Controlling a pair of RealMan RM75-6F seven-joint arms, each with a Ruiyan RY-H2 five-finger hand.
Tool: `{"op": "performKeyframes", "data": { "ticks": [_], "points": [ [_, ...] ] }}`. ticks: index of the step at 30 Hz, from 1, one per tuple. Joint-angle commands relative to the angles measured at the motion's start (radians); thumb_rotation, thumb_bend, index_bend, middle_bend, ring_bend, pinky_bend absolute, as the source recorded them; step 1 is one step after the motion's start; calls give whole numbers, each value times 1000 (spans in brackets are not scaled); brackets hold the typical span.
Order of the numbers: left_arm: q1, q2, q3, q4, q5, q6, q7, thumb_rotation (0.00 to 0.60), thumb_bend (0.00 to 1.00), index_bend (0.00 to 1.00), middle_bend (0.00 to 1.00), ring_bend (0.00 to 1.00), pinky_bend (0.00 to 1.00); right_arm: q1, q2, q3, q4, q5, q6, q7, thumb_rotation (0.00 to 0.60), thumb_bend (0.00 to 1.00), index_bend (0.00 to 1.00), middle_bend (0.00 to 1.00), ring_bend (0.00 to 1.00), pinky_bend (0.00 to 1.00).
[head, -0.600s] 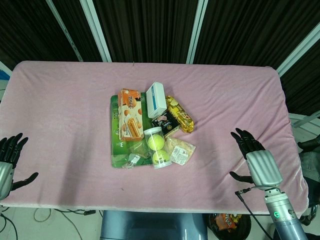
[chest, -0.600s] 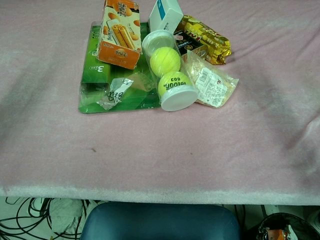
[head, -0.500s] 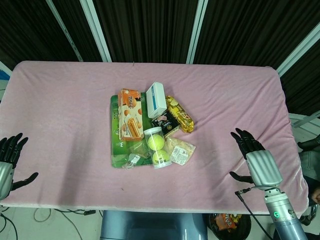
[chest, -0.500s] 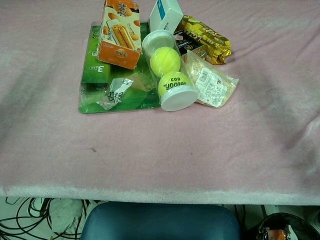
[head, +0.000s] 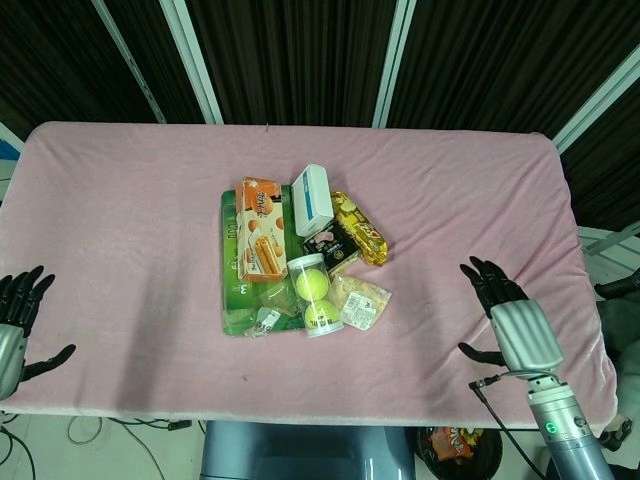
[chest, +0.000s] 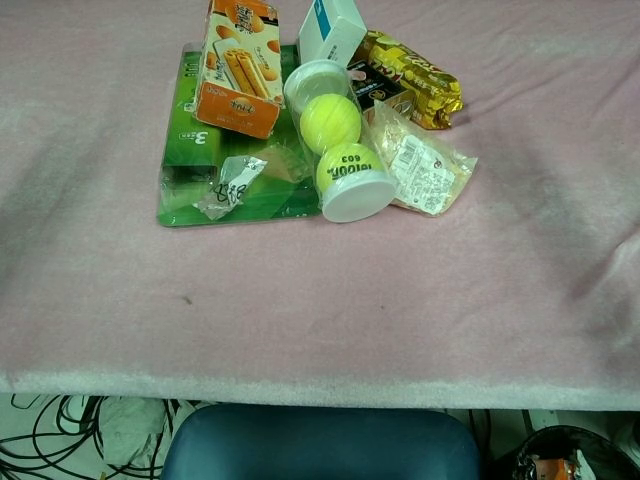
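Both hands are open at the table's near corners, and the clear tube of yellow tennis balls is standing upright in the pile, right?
Not quite. The clear tube of yellow tennis balls lies on its side, white cap toward the camera, as the chest view shows. The rest holds: the left hand and right hand are open near the near corners.

tennis-ball tube (chest: 338, 140) — "603", upside down | green pack (chest: 200, 150) — "3"

A pink cloth (head: 150, 220) covered the worktop. Near its middle lay a flat green pack (head: 232, 270), a yellow wrapper (head: 360, 230) and a clear packet (head: 362, 303).
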Motion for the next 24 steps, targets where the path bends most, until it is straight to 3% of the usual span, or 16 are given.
{"op": "performKeyframes", "data": {
  "ticks": [1,10,24],
  "points": [
    [0,0,0,0,-1,-2,1,600,0,0,0,0,0,0,-7,5,8,-3,7,2,600,88,0,0,0,221],
    [-2,-2,-2,-1,-13,-11,1,600,0,0,0,0,0,40,-46,19,66,-27,-32,10,600,88,0,0,0,220],
    [-4,-1,-4,-8,-26,-24,-6,600,0,0,0,0,0,287,-208,48,337,-290,-207,81,600,87,0,0,0,219]
  ]
}}
